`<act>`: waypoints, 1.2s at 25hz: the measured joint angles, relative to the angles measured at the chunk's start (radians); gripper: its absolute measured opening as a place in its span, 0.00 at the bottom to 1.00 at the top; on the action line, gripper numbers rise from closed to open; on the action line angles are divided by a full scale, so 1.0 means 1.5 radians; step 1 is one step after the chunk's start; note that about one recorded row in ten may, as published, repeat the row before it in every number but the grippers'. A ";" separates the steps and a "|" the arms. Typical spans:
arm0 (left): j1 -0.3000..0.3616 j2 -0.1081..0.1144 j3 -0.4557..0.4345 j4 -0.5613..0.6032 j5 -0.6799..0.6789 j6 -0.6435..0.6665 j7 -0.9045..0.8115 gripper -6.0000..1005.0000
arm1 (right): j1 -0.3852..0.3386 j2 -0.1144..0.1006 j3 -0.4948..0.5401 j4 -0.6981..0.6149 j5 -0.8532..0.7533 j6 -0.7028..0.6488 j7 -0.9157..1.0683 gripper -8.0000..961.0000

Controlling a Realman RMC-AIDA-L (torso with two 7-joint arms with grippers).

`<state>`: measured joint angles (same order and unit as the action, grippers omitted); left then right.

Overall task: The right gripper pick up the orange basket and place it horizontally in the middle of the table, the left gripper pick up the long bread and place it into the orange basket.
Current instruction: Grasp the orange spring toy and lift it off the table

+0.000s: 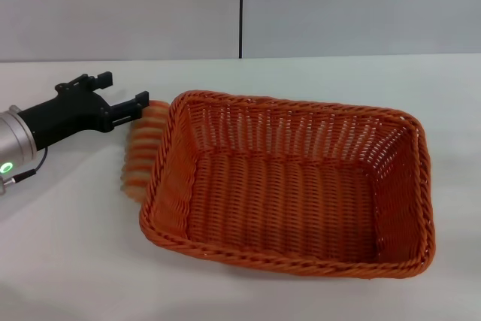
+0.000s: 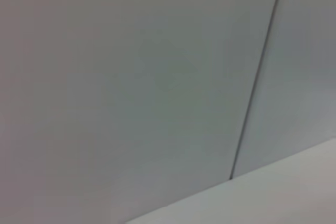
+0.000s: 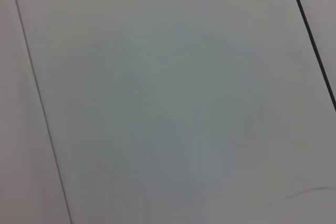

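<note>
The orange basket [image 1: 289, 186] lies lengthwise across the middle of the white table [image 1: 68, 261], and its inside is empty. Just outside the basket's left wall lies the long bread [image 1: 143, 148], striped orange and cream. My left gripper [image 1: 124, 92] comes in from the left, just behind the bread's far end. Its fingers are open, and the nearer fingertip [image 1: 141, 101] is at the top of the loaf. Nothing sits between the fingers. The right gripper is out of view. The right wrist view shows only the grey wall; the left one also shows a strip of white tabletop.
A grey panelled wall [image 1: 150, 5] with a dark seam stands behind the table. White tabletop stretches in front of the basket and to its right.
</note>
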<state>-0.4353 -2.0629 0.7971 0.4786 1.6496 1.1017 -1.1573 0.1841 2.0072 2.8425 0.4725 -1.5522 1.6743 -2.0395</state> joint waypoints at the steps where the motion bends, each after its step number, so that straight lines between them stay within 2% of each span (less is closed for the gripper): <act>1: 0.000 0.000 0.003 0.001 0.001 0.000 -0.005 0.84 | 0.000 0.000 0.000 0.000 0.000 -0.001 0.000 0.50; 11: -0.005 0.003 0.046 0.005 0.009 -0.002 -0.045 0.84 | -0.001 0.000 0.000 0.000 -0.003 -0.008 0.000 0.50; 30: -0.013 0.003 0.050 0.000 0.068 0.002 -0.094 0.84 | 0.000 0.001 -0.003 -0.001 -0.005 -0.017 0.000 0.50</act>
<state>-0.4542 -2.0585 0.8723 0.4785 1.7516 1.1044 -1.2987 0.1844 2.0092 2.8384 0.4712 -1.5602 1.6483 -2.0402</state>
